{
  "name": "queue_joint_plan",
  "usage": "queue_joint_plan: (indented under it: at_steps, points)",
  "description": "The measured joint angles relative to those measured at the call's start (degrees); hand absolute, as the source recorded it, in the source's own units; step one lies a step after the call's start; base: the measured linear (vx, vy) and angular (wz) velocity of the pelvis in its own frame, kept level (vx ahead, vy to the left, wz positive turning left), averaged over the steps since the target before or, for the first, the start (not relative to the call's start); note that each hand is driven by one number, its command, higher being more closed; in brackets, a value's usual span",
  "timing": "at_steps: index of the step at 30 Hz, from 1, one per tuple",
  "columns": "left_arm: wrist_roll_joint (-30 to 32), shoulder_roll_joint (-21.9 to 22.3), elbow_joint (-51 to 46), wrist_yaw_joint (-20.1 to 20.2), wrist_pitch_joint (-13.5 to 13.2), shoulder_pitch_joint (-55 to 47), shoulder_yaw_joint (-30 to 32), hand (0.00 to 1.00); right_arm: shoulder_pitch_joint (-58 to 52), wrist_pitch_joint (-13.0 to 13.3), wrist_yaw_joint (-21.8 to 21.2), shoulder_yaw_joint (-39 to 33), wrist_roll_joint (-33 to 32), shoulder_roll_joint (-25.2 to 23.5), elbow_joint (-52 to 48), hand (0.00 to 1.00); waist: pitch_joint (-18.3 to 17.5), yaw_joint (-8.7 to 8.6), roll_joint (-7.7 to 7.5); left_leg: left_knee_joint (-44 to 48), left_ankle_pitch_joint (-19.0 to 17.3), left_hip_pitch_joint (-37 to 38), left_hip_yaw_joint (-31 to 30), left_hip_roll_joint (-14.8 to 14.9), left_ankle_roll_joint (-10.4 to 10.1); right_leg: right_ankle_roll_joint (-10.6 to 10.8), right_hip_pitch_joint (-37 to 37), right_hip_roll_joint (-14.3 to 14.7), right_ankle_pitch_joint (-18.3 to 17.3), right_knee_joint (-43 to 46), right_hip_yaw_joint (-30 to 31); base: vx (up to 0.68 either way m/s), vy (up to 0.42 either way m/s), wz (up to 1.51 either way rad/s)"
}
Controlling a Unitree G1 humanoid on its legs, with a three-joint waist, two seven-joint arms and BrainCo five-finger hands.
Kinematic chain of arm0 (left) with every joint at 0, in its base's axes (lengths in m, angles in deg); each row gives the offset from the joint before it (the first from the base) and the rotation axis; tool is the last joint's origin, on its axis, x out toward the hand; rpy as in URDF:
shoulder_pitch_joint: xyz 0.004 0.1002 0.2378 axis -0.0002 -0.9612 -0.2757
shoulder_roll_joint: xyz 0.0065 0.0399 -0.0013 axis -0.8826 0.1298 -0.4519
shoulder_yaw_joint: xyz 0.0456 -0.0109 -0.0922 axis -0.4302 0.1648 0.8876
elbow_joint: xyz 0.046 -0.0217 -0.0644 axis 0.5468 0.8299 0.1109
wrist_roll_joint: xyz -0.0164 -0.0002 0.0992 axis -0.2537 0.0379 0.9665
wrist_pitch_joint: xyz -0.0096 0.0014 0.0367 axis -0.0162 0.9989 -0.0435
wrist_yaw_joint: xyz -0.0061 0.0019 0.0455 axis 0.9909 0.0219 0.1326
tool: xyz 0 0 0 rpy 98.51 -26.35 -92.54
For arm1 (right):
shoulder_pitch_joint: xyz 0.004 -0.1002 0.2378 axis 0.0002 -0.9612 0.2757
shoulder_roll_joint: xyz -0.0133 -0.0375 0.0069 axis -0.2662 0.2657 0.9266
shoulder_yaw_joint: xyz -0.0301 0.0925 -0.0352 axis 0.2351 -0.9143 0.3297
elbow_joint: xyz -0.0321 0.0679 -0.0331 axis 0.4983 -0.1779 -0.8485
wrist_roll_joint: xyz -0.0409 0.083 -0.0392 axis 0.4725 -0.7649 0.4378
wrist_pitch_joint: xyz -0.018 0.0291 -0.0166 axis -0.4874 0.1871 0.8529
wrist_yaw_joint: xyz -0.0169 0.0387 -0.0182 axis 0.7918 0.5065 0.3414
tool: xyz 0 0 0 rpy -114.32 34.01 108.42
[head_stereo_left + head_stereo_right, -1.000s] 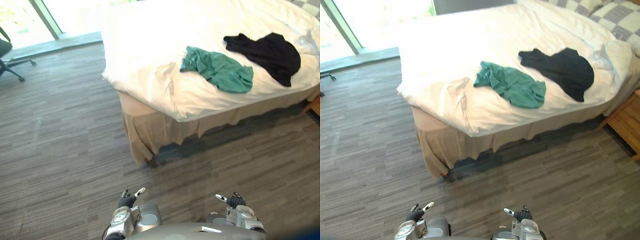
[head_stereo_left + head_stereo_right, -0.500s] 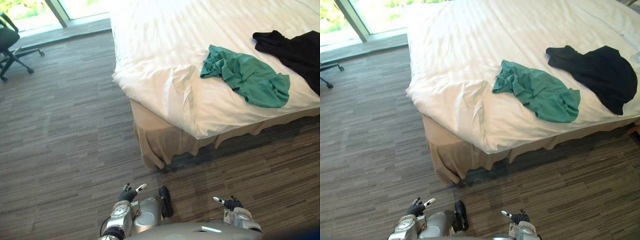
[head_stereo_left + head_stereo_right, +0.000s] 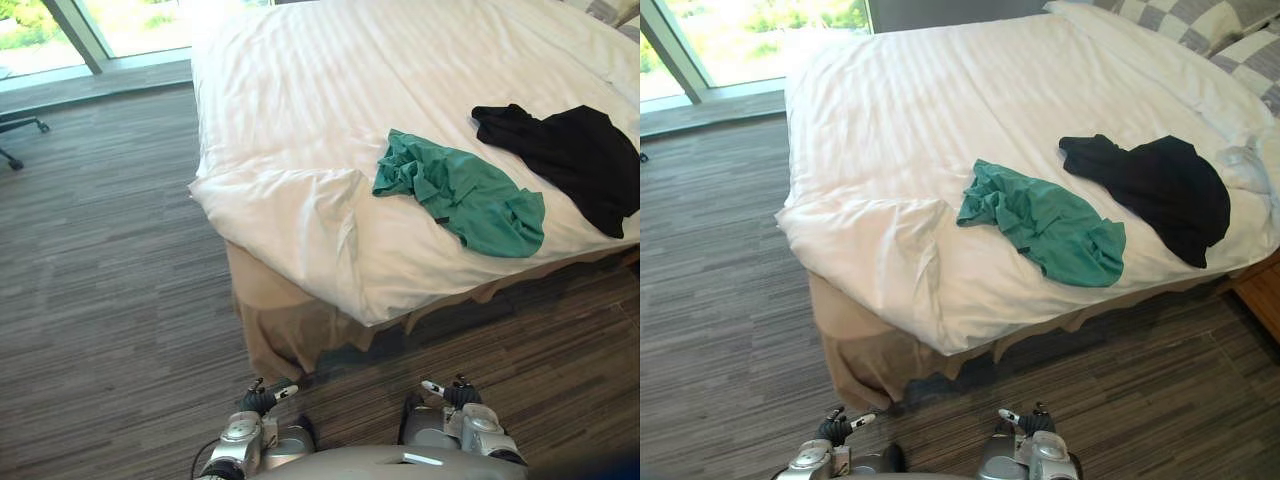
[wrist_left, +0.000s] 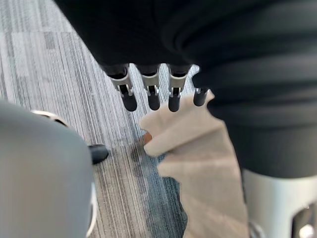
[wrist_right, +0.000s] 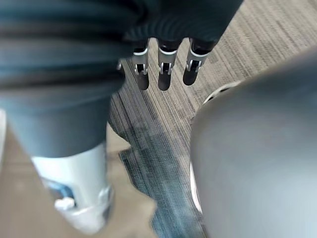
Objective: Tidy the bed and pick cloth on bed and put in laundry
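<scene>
Looking down, I see the grey striped floor [image 3: 100, 280] running up to the bed [image 3: 290, 110], whose white duvet hangs over the near corner above a beige bed skirt [image 3: 290, 335]. Checked pillows [image 3: 1215, 20] lie at the bed's far right end. On the duvet, close to the near edge, a black cloth [image 3: 575, 160] is spread out. A crumpled green cloth [image 3: 465, 195] sits near it on the left, the two not touching. Both cloths are well apart from my hands. My left hand [image 3: 262, 397] and right hand [image 3: 455, 392] hang low over the floor in front of the bed corner. On each, the fingers [image 4: 148, 94] are straight and relaxed, holding nothing.
</scene>
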Motion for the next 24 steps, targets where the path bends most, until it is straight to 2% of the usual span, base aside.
queue_joint_plan:
  at_steps: [1, 2, 3, 7, 8, 11, 14, 15, 19, 20, 22, 24]
  points:
    - [0.0, 1.3, -0.2, 0.0, -0.2, -0.3, 0.6, 0.0, 0.0, -0.1, 0.0, 0.0, 0.0, 0.9, 0.5, 0.0, -0.5, 0.03, 1.86, -1.1, 0.0, 0.8, 0.0, 1.7, -0.8, -0.6, 1.6, 1.9, -0.4, -2.0, -1.3, 0.28, -0.336, 0.23]
    - [-0.1, 2.4, -0.2, 0.0, -0.3, -0.3, 1.7, 0.0, 0.0, -0.1, 0.0, 0.0, 0.0, 1.2, 0.5, 0.0, -0.9, -0.17, 2.74, -1.6, 0.5, 1.3, -0.4, 2.9, -1.4, -0.7, 3.0, 3.1, -0.4, -3.4, -2.8, 0.21, -0.251, 0.23]
    - [-0.4, 2.7, -0.2, 0.0, -0.6, -0.4, 2.3, 0.0, -0.1, -0.1, 0.0, 0.0, 0.0, 1.2, 0.6, 0.0, -0.9, -0.12, 2.75, -1.5, 0.8, 1.4, -0.5, 3.4, -1.4, -0.7, 4.3, 3.7, -0.4, -4.4, -3.6, 0.14, -0.191, 0.42]
    - [-4.8, 2.7, -0.3, -0.2, -1.1, -0.8, 5.7, 0.0, -1.1, -0.1, 0.1, -0.1, -0.2, 1.1, 1.3, 0.0, -2.3, 0.36, 1.76, -2.0, 0.8, 1.3, -3.3, 3.8, -1.4, -0.9, 8.4, 4.7, -0.3, -8.4, -7.3, 0.1, -0.063, 0.52]
    - [-6.7, 2.6, -0.3, -0.7, -1.2, -1.1, 7.4, 0.0, -1.3, -0.1, 0.2, -0.3, -0.4, 1.1, 1.8, 0.0, -2.5, 1.5, 1.38, -2.7, 0.8, 1.4, -3.6, 3.5, -1.4, -0.9, 9.1, 4.6, 0.1, -9.6, -8.3, 0.06, 0.0, 0.36]
    - [-10.8, 2.2, -0.3, -2.2, -1.8, -2.3, 10.4, 0.0, -2.2, 0.0, 0.8, -1.4, -1.0, 0.1, 1.9, 0.0, -3.1, 2.36, 0.17, -3.2, 0.8, 1.1, -5.2, 2.4, -1.4, -0.3, 11.1, 4.1, 1.1, -12.5, -10.2, 0.06, 0.035, 0.36]
    - [-18.3, 2.2, -0.4, -4.4, -2.6, -3.8, 13.7, 0.0, -2.5, 0.0, 1.2, -1.8, -2.5, -0.2, 2.8, 0.0, -3.7, 2.55, -0.74, -3.5, 0.8, 1.1, -7.3, 0.5, -1.4, 0.5, 13.6, 2.6, 1.6, -14.6, -12.7, 0.07, 0.062, 0.44]
    - [-22.7, 2.3, -0.6, -5.4, -3.6, -4.1, 15.5, 0.0, -2.8, 0.0, 1.3, -2.1, -3.2, -0.4, 2.8, 0.0, -3.7, 2.73, -0.79, -3.5, 0.8, 1.0, -8.2, 0.0, -1.3, 0.5, 14.3, 2.2, 1.6, -14.8, -13.6, 0.04, 0.043, 0.4]
    - [-32.9, 2.4, -5.2, -7.6, -6.9, -5.3, 20.6, 0.0, -3.1, 0.1, 1.5, -3.4, -4.8, -0.8, 2.8, 0.0, -3.7, 3.16, -0.8, -3.5, 1.0, 0.8, -9.7, -0.3, -1.1, 0.5, 15.3, 1.9, 1.6, -15.1, -15.2, 0.01, 0.013, 0.25]
    - [-33.6, 2.4, -5.6, -7.7, -7.2, -5.4, 21.0, 0.0, -3.2, 0.1, 1.6, -3.4, -4.8, -0.9, 2.8, 0.0, -3.7, 3.18, -0.82, -3.5, 1.0, 0.7, -9.8, -0.3, -1.1, 0.5, 15.3, 2.0, 1.6, -15.1, -15.2, -0.01, 0.001, 0.1]
    - [-39.8, 2.6, -13.1, -9.0, -9.5, -6.2, 26.1, 0.0, -3.5, 0.5, 2.2, -2.7, -5.0, -0.9, 2.7, 0.0, -3.8, 3.97, -1.05, -3.0, 1.0, 0.3, -10.4, -0.4, -1.0, 0.5, 15.4, 1.9, 1.6, -15.0, -16.0, -0.03, -0.002, 0.12]
    - [-42.8, 2.6, -19.5, -10.1, -11.2, -5.0, 29.9, 0.0, -4.1, 0.6, 2.3, -1.8, -5.1, -0.7, 2.2, 0.0, -3.9, 4.93, -1.36, -1.1, 0.3, -0.8, -11.3, -0.4, -0.3, 0.4, 15.4, 1.7, 1.5, -14.3, -16.5, -0.04, 0.007, 0.18]
